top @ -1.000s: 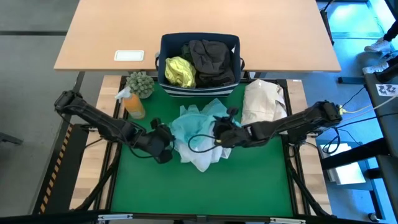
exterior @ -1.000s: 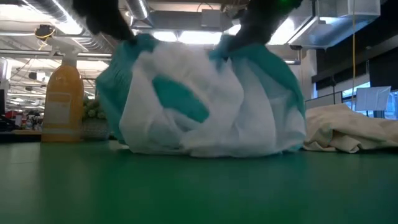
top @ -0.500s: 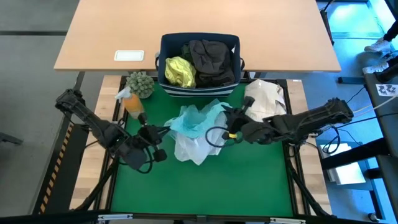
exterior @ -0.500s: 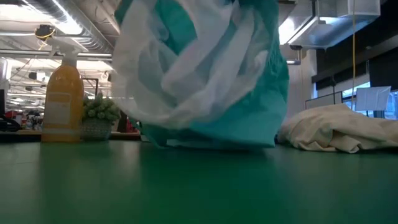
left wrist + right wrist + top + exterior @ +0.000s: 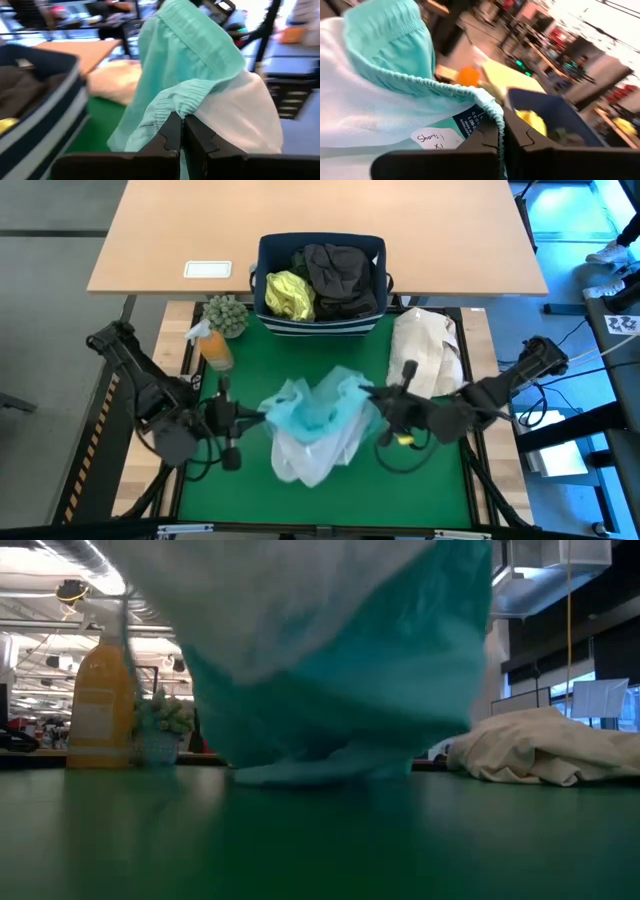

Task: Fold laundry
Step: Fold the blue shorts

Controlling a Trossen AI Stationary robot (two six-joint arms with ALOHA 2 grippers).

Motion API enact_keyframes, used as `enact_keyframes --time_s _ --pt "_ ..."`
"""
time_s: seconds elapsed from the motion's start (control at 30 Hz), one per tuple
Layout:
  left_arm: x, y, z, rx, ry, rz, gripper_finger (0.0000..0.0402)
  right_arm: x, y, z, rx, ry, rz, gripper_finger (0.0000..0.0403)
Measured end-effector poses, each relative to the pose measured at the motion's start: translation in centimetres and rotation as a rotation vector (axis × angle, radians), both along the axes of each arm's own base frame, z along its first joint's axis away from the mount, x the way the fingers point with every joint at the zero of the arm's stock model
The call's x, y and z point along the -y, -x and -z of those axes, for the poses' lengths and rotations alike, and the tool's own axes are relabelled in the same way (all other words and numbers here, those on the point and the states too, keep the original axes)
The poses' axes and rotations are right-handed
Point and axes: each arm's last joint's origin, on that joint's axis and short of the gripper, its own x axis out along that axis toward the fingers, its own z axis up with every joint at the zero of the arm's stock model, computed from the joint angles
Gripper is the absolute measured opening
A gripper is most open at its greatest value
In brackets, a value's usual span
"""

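Above the middle of the green surface (image 5: 320, 490), a turquoise garment (image 5: 315, 420) with a white lining hangs stretched between the two arms, its long axis running side to side across the surface and its lower part drooping to touch the green. At the garment's left end, the left pincer (image 5: 243, 420) is clamped tight on the elastic waistband; at the right end, the right pincer (image 5: 372, 398) is likewise pinched closed on the same waistband, beside a handwritten label. Each arm is equally near its own end. Any spreading move would likely pull outward along this side-to-side line. More laundry, a yellow-green shirt (image 5: 287, 295) and dark pieces, waits in the navy bin (image 5: 268, 255) at the far edge
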Motion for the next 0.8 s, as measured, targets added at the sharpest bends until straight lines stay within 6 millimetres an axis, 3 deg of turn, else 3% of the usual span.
enact_keyframes --time_s 0.17,0.33,0.47,0.6,0.8 --pt "0.6 1.0 -1.4 0.042 0.009 0.020 0.0000 -0.6 0.8 -0.7 0.019 0.005 0.037 0.0000" --pt "-2.2 1.8 -1.7 0.016 0.038 -0.115 0.0000 3.3 -0.2 0.9 -0.078 -0.045 0.230 0.0000" --pt "-5.8 1.9 0.0 -0.139 0.099 -0.294 0.0000 7.6 -1.4 3.9 -0.243 -0.184 0.343 0.0000" --pt "-8.8 1.8 2.2 -0.338 0.148 -0.479 0.0000 10.7 -2.3 7.9 -0.363 -0.224 0.426 0.0000" --pt "-11.4 0.1 6.2 -0.569 0.247 -0.526 0.0000 14.1 -2.6 13.1 -0.442 -0.320 0.467 0.0000"
